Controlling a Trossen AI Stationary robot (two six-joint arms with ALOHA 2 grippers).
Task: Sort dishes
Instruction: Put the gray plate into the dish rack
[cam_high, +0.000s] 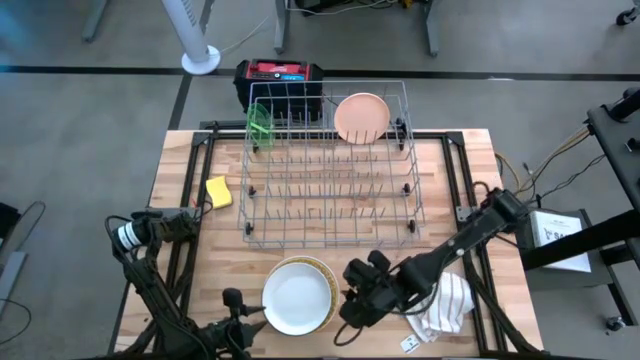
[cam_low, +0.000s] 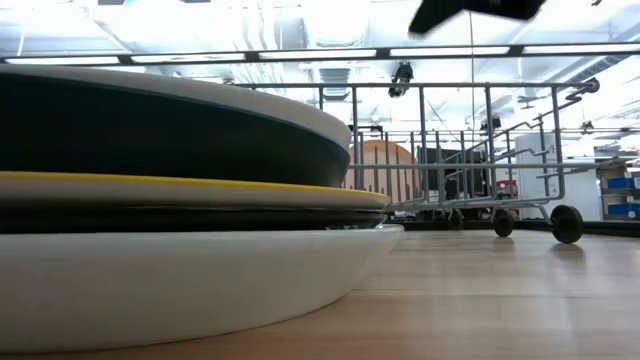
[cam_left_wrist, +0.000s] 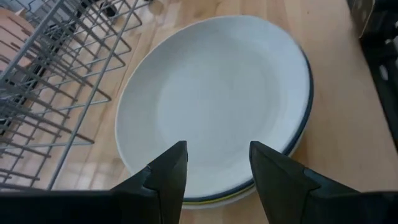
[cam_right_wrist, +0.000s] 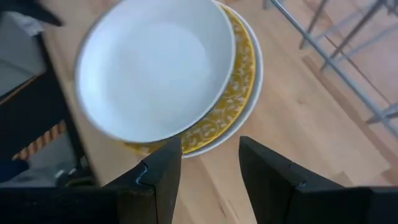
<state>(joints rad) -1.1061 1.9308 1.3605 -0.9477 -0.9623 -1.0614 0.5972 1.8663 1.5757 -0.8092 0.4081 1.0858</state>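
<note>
Both grippers sit over the near edge of the table now, flanking the stack of plates (cam_high: 298, 295). The left gripper (cam_left_wrist: 214, 174) hangs over the stack's near side, fingers spread and nothing between them. The right gripper (cam_right_wrist: 208, 171) is just beside the stack on its right, fingers parted too, holding nothing.

The risk, as I read it, is in the stack itself: the white plate (cam_right_wrist: 155, 68) on top sits off-center on the yellow patterned plate (cam_right_wrist: 239, 81) beneath, with a wider white rim showing under that. A finger catching only the top rim could drag the whole pile toward the table's near edge, and there isn't much wood left there. Smooth glaze could also slip out of a narrow pinch.

Two arms this close around one pile could bump one another, I'd say. A crumpled white cloth (cam_high: 445, 305) lies near the table's near right corner, under the right arm.

Open room? The dish rack (cam_high: 330, 165) fills the middle and far side, holding a peach plate (cam_high: 361, 117) and a green dish (cam_high: 259, 122) at its far end, so most slots are free. A yellow sponge (cam_high: 219, 191) rests by the rack's left side.
</note>
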